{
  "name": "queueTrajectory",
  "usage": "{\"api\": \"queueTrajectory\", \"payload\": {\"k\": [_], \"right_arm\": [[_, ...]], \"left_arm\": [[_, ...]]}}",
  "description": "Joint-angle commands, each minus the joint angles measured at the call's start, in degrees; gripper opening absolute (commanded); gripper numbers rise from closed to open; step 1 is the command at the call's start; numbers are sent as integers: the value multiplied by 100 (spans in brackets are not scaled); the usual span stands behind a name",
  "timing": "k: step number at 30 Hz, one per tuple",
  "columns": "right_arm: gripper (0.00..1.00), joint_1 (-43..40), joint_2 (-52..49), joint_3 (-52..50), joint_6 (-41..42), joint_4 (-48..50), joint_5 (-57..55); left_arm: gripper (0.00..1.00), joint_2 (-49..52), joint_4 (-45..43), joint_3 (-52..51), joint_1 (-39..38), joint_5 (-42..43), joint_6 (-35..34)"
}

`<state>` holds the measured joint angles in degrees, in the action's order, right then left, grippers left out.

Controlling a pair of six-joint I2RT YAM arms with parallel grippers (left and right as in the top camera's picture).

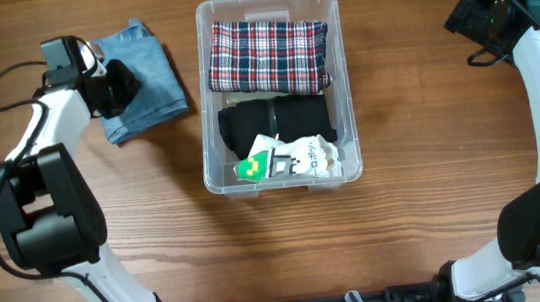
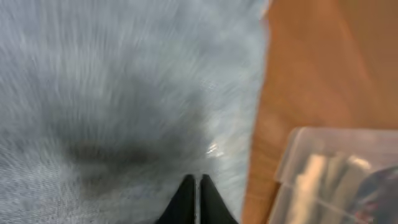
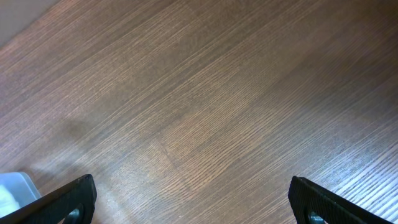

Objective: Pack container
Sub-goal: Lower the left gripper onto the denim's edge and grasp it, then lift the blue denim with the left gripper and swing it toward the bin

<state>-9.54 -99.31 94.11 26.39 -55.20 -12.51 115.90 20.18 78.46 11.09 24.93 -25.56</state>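
Closest to the lens, the left gripper (image 2: 194, 186) has its black jaws pressed together over blurred cloth. Whether a fold is caught between them I cannot tell.

Across the brown wooden table (image 1: 421, 155), the large clear plastic rectangular container (image 1: 205, 128) sits in the middle of the overhead frame. To its left, just apart from it, lies the folded blue-grey denim garment (image 1: 152, 78), with the left gripper on its left edge. Inside the container, a red-and-blue plaid folded cloth (image 1: 268, 56) fills the upper end, a black folded garment (image 1: 277, 122) lies below it, and a white printed packet with a green patch (image 1: 296, 158) sits at the lower end. The right gripper (image 3: 193, 199), at the upper right, hangs with jaws spread wide over bare wood.

The denim looks like the piece left to pack. To do it well, pinch through several layers at a folded edge so the bundle stays together, lift clear of the rim, and lay it flat on top of the clothes.
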Motion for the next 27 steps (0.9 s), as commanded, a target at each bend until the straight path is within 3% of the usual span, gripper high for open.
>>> {"api": "queueTrajectory", "payload": {"k": [1, 3, 8, 12, 14, 18, 23, 27], "right_arm": [[100, -7, -59, -11, 74, 20, -98], [100, -9, -57, -11, 74, 22, -101], [100, -7, -57, -11, 72, 39, -101], [100, -9, -57, -11, 72, 37, -101], [100, -7, -57, -11, 74, 39, -101], [100, -9, -57, -11, 74, 39, -101], [100, -7, -59, -11, 74, 39, -101], [100, -7, -57, -11, 74, 39, -101]], "left_arm": [[19, -826, -264, -37, 302, -103, -17], [29, -1051, -284, -37, 481, -509, -17], [78, -1178, -136, -39, 994, -981, 439], [90, -1075, 258, -46, 1204, -984, 492], [98, -1003, 439, -46, 1266, -984, 837], [100, -791, 826, -46, 1342, -944, 1222], [100, -461, 815, -46, 1346, 92, 1620], [100, -146, 774, -46, 1353, 153, 1624]]}}
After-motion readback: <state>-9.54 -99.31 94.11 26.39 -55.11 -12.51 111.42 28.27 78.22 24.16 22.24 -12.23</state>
